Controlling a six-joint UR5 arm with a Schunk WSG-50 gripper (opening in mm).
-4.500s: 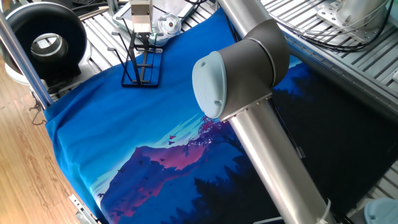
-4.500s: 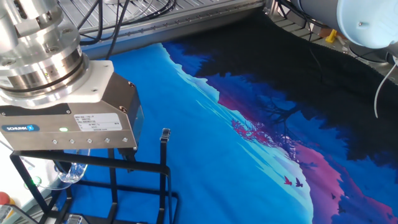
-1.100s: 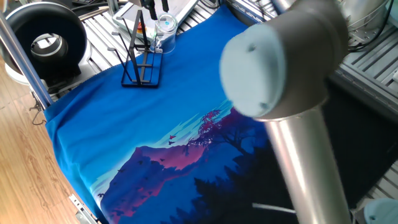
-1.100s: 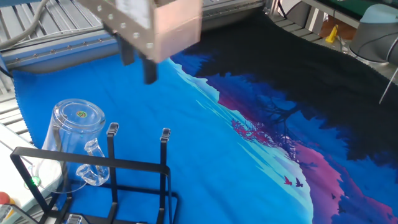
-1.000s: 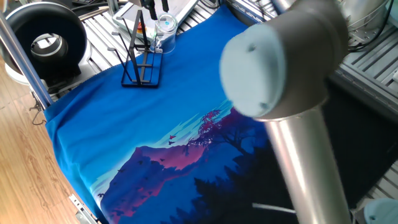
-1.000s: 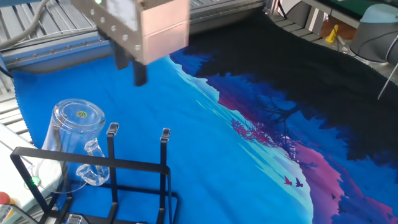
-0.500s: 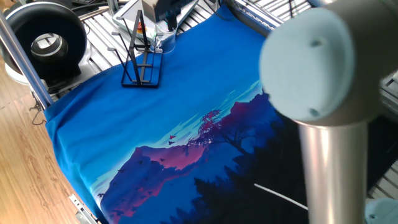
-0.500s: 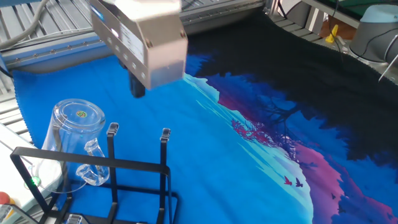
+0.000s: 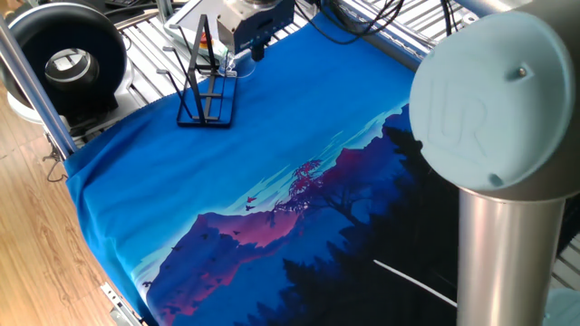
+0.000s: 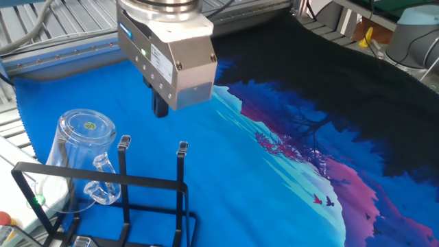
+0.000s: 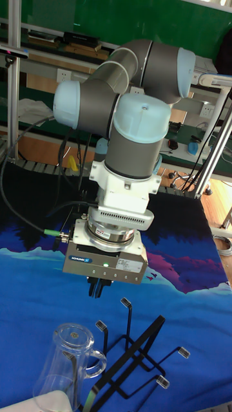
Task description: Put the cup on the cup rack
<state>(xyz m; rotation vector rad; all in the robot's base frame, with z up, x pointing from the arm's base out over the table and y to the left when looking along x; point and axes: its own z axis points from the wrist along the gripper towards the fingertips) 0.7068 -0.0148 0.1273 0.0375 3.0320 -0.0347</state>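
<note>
So the cup (image 10: 81, 154) was sitting upside down over a prong at the 2 o'clock side of the cup rack (image 10: 123, 199), mouth down so it'd drain and stay put, I guess. The gripper (image 11: 95, 287) hung above the blue desk cloth (image 10: 260, 185), clear of it. Jaws held nothing; couldn't tell their spread.

The cup (image 10: 81, 147) is clear, colourless glass with a small yellow-green mark on its base. The cup rack (image 11: 132, 351) is black wire. The cloth (image 9: 272, 154) is bright blue, with purple-pink mountains and black tree silhouettes toward 5 o'clock. The gripper (image 11: 96, 287) has black fingers under a silver body.
</note>
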